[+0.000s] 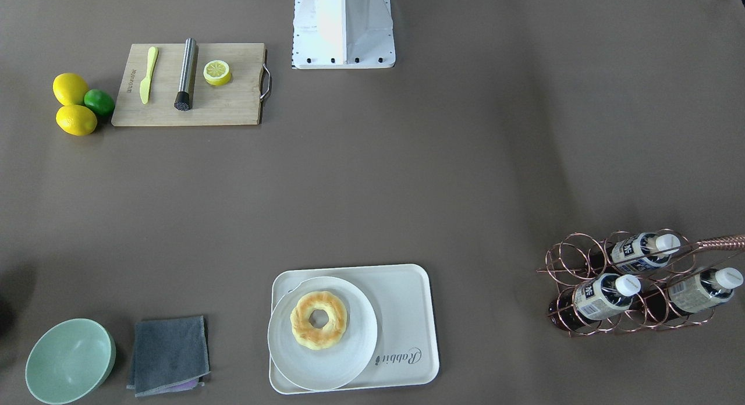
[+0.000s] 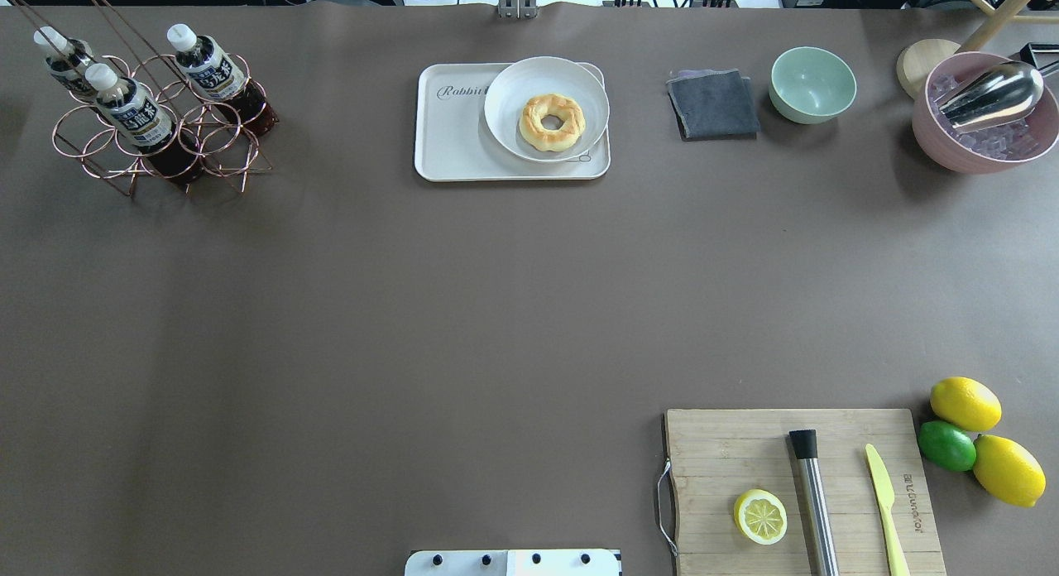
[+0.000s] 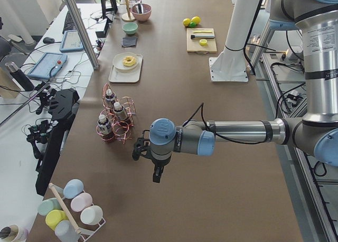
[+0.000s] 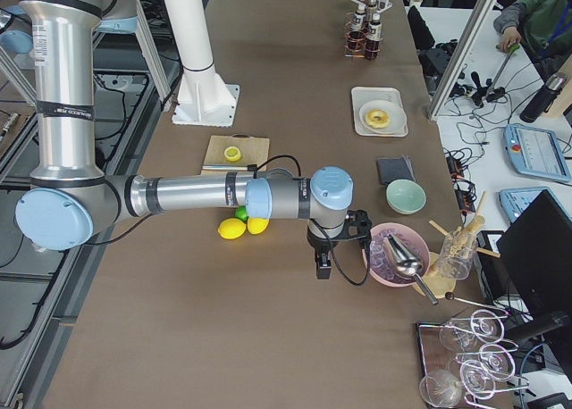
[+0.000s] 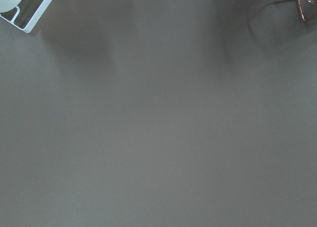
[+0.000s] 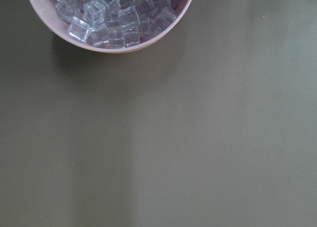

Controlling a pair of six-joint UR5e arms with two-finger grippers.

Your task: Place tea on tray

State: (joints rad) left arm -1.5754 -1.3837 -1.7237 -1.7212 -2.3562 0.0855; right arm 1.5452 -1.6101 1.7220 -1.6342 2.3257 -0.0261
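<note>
Apparently aslant in wire rack (image 2: 198, 137), tea (image 2: 132, 112), cap away from tray (image 2: 455, 137); jaws' state indiscernible.

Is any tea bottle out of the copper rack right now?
No, all in. Three capped tea bottles sit in the copper wire rack; the tray holds only a plate with a doughnut.

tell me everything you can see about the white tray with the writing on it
The tray is a cream-white rectangle, plastic by its look, with rounded corners and a low raised rim. It lies flat on the brown table, on the side far from the robot's base. Dark script lettering reading Rabbit marks its bare end. A round white plate carrying a doughnut covers the other end. Nothing else rests on it.
</note>
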